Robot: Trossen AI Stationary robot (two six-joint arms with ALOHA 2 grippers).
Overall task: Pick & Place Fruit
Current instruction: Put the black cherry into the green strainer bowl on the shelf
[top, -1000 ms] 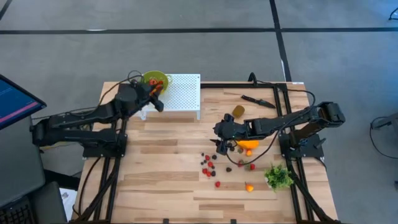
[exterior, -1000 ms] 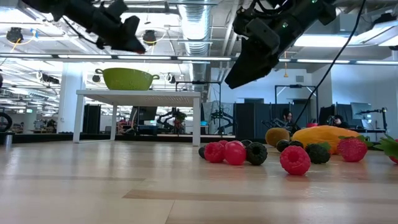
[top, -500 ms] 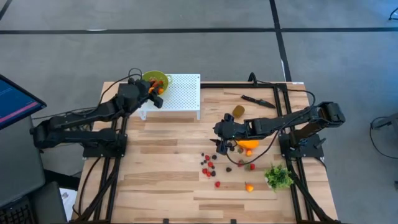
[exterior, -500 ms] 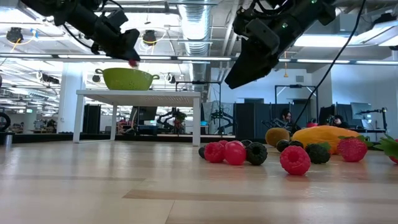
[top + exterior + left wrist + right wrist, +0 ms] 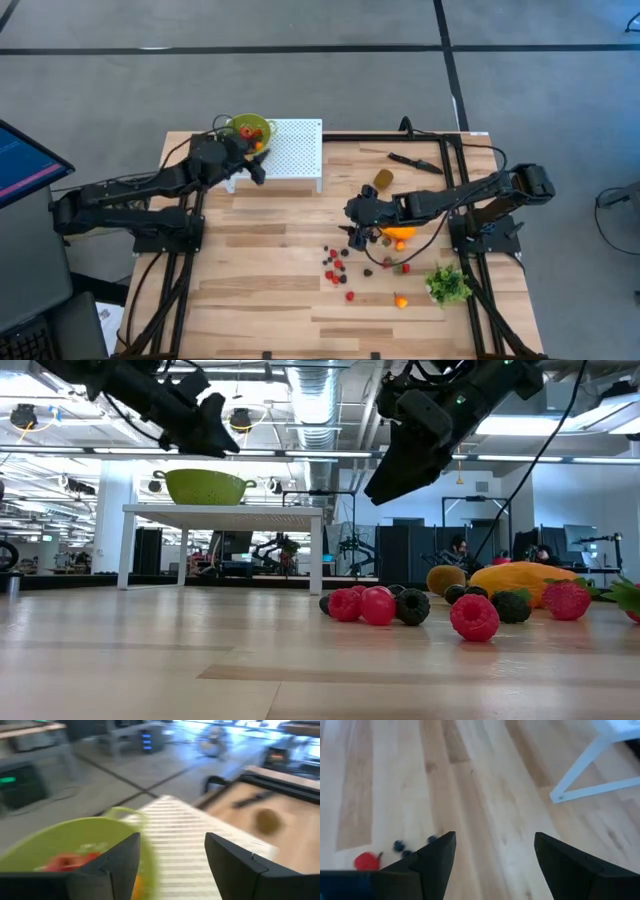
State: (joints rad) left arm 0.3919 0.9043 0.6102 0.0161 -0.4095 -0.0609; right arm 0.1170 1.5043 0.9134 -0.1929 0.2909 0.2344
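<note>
**Berries loose on table, both claws apart and empty**

Raspberries [image 5: 363,604] and blackberries [image 5: 412,606] lie scattered on the wooden table [image 5: 270,280], nearest the low camera, below and just in front of the right gripper [image 5: 356,234]. A single orange piece [image 5: 400,300] sits apart from the cluster, beside the green leafy bunch [image 5: 447,284]. The elongated orange fruit [image 5: 399,233] lies right next to the right gripper, partly under that arm. The right fingers [image 5: 436,855] are spread with nothing between them, hovering above the table over the small dark berries [image 5: 399,845]. The olive kiwi-like oval [image 5: 383,178] sits further back from it, with the black knife [image 5: 413,161] beyond that near the table's far edge.

The left gripper [image 5: 253,160] is at the far left corner, raised above the white perforated stand [image 5: 295,150], just beside the green colander [image 5: 250,128] that sits on it. Left fingers [image 5: 118,862] are apart and hold nothing. Red and orange fruit pieces [image 5: 67,862] lie inside the colander, close in front of that claw.
</note>
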